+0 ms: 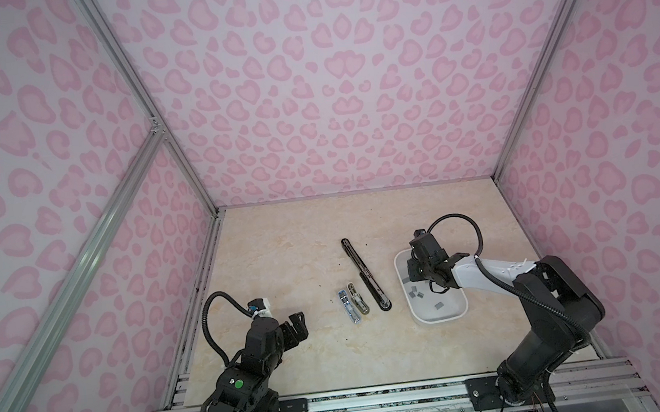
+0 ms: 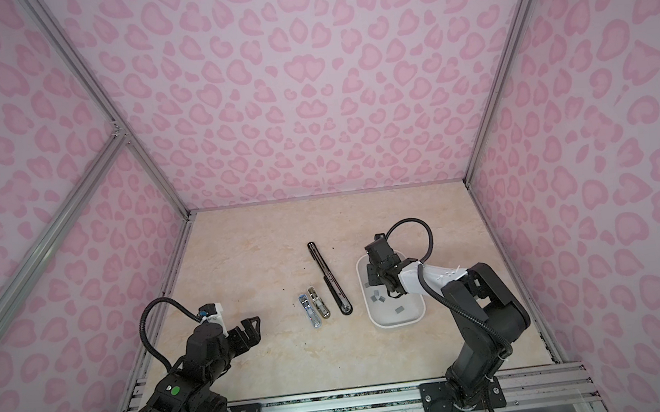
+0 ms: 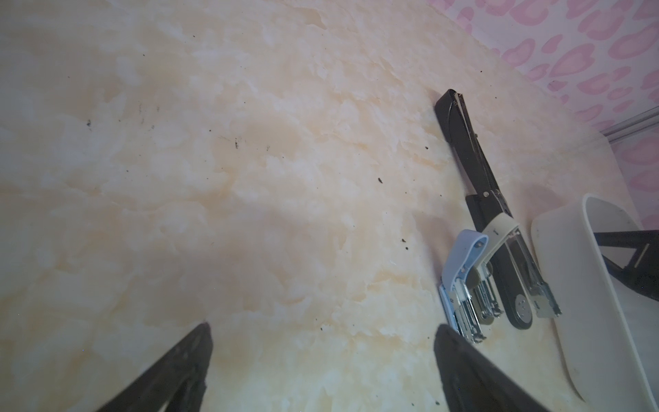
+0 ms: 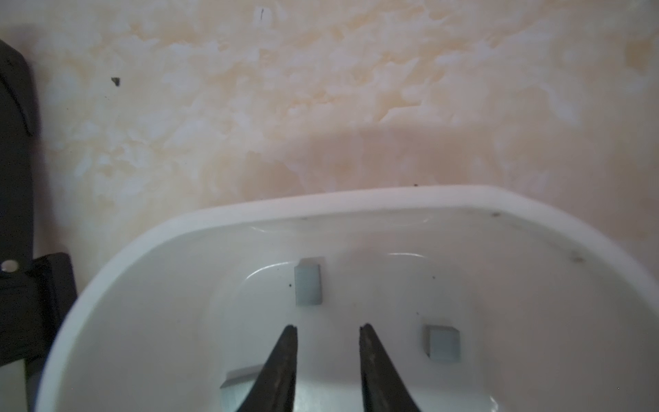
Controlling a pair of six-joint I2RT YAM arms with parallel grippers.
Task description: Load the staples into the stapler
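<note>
Marbled tabletop [image 1: 282, 241], white tray [image 4: 356, 199] holding staples [image 4: 308, 287]; left end effector [image 3: 322, 327] gapes empty, right end effector [image 4: 328, 326] part-open, empty, inside tray.

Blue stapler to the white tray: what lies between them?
The cream stapler, then the long black stapler nearest the tray, lying side by side. Both top views show them.

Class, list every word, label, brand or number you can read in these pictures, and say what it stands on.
No readable text in any view.
Faint marks on the right arm's white link: too small to read.
Small dark mark on the cream stapler: too blurred to read.
The black stapler, blue stapler, white tray and staples: no lettering visible.
</note>
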